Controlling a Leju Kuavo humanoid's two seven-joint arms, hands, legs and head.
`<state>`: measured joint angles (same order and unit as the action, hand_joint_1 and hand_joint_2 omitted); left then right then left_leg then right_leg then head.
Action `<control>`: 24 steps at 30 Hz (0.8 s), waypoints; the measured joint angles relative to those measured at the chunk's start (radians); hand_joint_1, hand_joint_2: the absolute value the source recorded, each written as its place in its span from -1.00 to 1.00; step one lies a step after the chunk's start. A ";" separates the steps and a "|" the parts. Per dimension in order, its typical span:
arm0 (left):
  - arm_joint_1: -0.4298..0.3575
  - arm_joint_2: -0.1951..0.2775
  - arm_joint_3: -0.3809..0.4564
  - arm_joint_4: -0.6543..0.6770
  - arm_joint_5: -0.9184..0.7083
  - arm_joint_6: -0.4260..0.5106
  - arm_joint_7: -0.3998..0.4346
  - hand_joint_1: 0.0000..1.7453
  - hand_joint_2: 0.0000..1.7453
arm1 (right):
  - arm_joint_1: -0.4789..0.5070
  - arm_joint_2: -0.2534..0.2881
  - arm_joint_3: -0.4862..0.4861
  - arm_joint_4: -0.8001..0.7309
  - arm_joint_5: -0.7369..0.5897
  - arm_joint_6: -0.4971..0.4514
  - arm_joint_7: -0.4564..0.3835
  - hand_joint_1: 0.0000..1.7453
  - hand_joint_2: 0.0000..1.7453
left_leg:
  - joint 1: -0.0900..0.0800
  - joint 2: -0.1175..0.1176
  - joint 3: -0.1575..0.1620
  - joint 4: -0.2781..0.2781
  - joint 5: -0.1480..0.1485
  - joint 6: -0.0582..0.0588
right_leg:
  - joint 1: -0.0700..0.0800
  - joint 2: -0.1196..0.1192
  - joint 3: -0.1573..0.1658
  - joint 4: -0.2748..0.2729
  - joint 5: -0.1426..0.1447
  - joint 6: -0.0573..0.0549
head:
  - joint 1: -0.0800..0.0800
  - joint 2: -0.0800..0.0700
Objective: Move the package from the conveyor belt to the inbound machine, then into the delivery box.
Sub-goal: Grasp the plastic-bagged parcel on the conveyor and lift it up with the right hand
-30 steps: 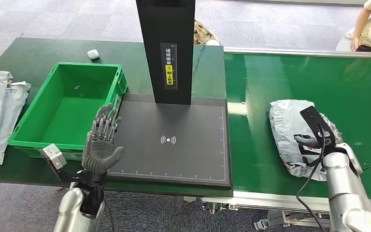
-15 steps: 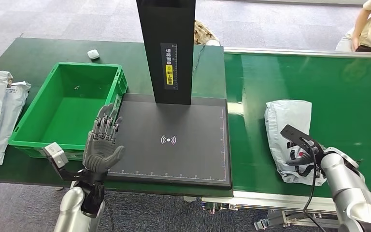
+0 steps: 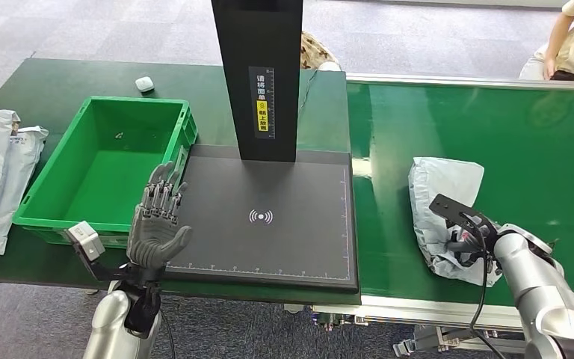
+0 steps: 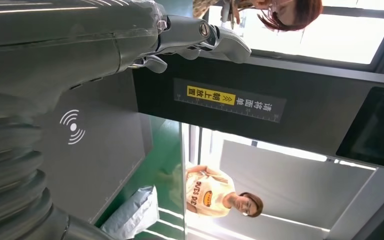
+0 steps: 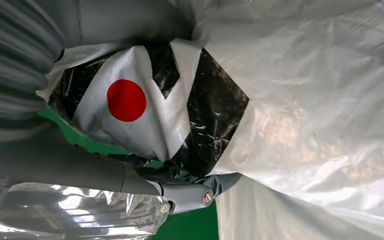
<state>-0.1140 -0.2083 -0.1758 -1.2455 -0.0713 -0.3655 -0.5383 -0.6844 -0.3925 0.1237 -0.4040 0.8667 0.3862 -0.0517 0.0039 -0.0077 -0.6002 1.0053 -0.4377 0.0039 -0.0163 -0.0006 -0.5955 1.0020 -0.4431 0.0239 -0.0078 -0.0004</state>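
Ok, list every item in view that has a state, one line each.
package: crumpled, lying on the conveyor belt, gripped by the right hand.
left hand: held up, fingers apart, holding nothing.
green bin: nothing in it.
scanner plate: bare.

Silver arms, dark-fingered grey left hand, black cable along right arm, ribbed grey wrist covers

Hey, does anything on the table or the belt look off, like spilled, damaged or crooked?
Nothing stands out. The grey package is crumpled where the right hand grips it, as a soft bag would be; the green bin sits square.
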 joint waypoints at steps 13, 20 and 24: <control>0.005 0.000 0.001 0.000 -0.003 0.001 0.005 -1.00 1.00 | 0.011 0.011 0.015 -0.001 0.000 -0.095 0.041 1.00 1.00 | 0.000 0.000 0.000 0.000 0.000 0.000 | 0.000 -0.001 0.001 0.000 0.000 0.000 | 0.000 0.000; 0.045 0.000 0.003 -0.040 0.000 0.010 0.023 -1.00 1.00 | 0.056 0.048 -0.044 -0.098 -0.151 -0.409 0.018 1.00 1.00 | 0.000 0.000 -0.001 0.000 0.000 0.000 | 0.000 0.000 0.000 0.000 0.000 0.000 | 0.000 0.000; 0.066 0.000 0.003 -0.076 0.005 0.018 0.030 -1.00 1.00 | 0.106 0.090 -0.172 -0.280 -0.386 -0.489 -0.110 1.00 1.00 | 0.000 -0.002 -0.001 0.000 0.000 0.000 | 0.000 -0.003 0.000 0.000 0.000 0.000 | 0.000 0.000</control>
<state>-0.0481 -0.2085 -0.1729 -1.3214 -0.0664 -0.3475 -0.5087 -0.5781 -0.3027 -0.0480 -0.6837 0.4808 -0.1026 -0.1622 0.0039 -0.0099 -0.6011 1.0051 -0.4376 0.0041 -0.0163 -0.0032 -0.5954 1.0021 -0.4435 0.0238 -0.0079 -0.0004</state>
